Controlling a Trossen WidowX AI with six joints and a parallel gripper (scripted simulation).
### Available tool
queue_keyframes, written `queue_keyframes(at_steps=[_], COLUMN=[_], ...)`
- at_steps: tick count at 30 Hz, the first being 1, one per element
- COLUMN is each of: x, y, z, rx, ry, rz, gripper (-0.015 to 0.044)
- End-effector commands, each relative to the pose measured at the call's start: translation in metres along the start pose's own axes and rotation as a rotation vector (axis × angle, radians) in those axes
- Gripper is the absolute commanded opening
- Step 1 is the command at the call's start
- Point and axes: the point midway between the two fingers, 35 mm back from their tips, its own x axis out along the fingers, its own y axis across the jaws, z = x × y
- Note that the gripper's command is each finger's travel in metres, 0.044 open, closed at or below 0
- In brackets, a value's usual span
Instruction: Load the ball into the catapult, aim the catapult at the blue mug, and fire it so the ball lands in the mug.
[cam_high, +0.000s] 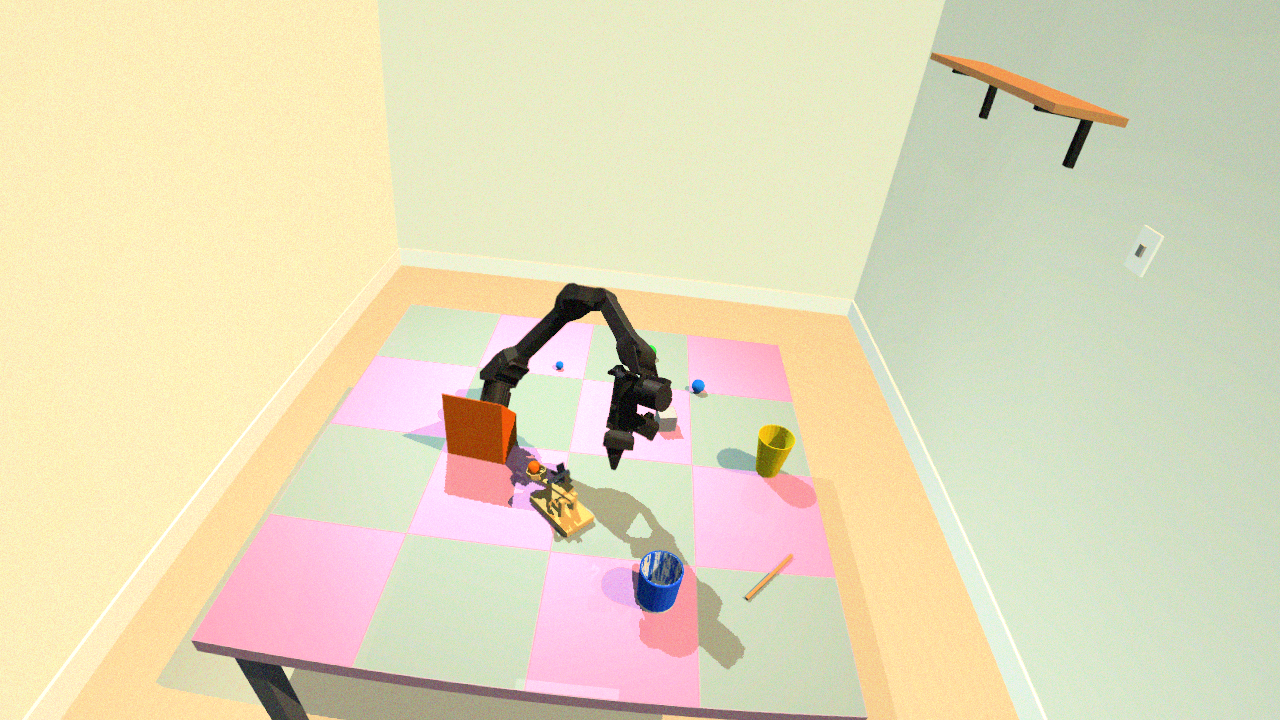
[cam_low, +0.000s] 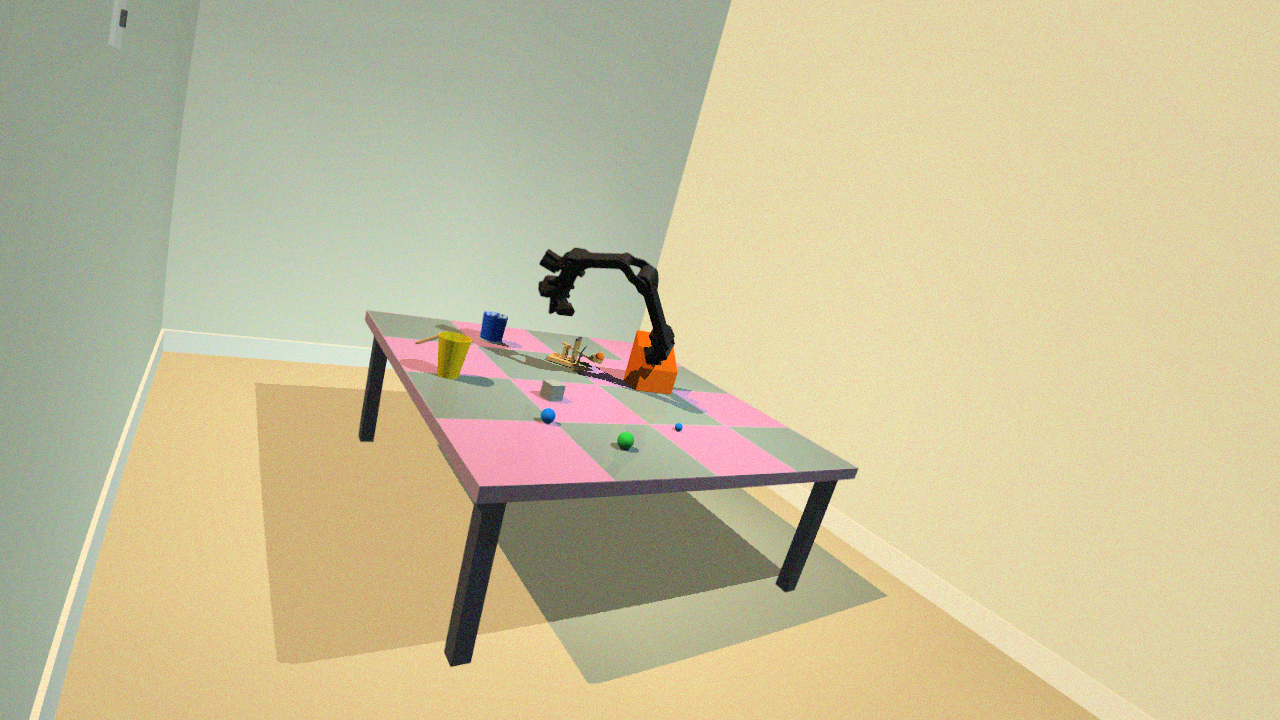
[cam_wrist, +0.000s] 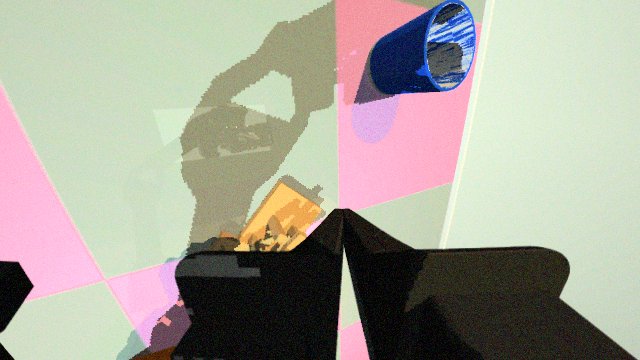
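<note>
The wooden catapult (cam_high: 562, 505) (cam_low: 568, 358) (cam_wrist: 280, 220) stands near the middle of the checkered table (cam_high: 313, 573) (cam_low: 501, 456). An orange ball (cam_high: 534, 466) (cam_low: 599, 356) sits at its arm end, toward the robot base. The blue mug (cam_high: 660, 580) (cam_low: 494, 325) (cam_wrist: 420, 52) stands upright nearer the front edge, beyond the catapult. My gripper (cam_high: 615, 461) (cam_low: 562, 307) (cam_wrist: 341, 216) is shut and empty. It hangs point-down above the table, just right of the catapult and not touching it.
An orange base block (cam_high: 478, 428) (cam_low: 651, 365) holds the arm. A yellow cup (cam_high: 774, 449) (cam_low: 453, 354) stands at the right. A pencil (cam_high: 768, 576) lies near the mug. Two blue balls (cam_high: 698, 385) (cam_high: 559, 365), a green ball (cam_low: 625, 439) and a grey cube (cam_low: 552, 389) lie behind the arm.
</note>
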Motion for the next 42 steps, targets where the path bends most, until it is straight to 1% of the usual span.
queue_keyframes(at_steps=[1, 16, 29, 35, 42], x=[-0.001, 0.002, -0.001, 0.000, 0.010], y=[0.015, 0.084, 0.131, 0.134, 0.138], z=[-0.010, -0.065, -0.131, -0.134, -0.132], rx=[-0.091, -0.521, -0.893, -0.912, -0.913], ry=[0.048, 0.283, 0.488, 0.498, 0.497], rz=[-0.007, 0.021, 0.093, 0.097, 0.097], gripper=[0.0000, 0.0000, 0.0000, 0.0000, 0.0000])
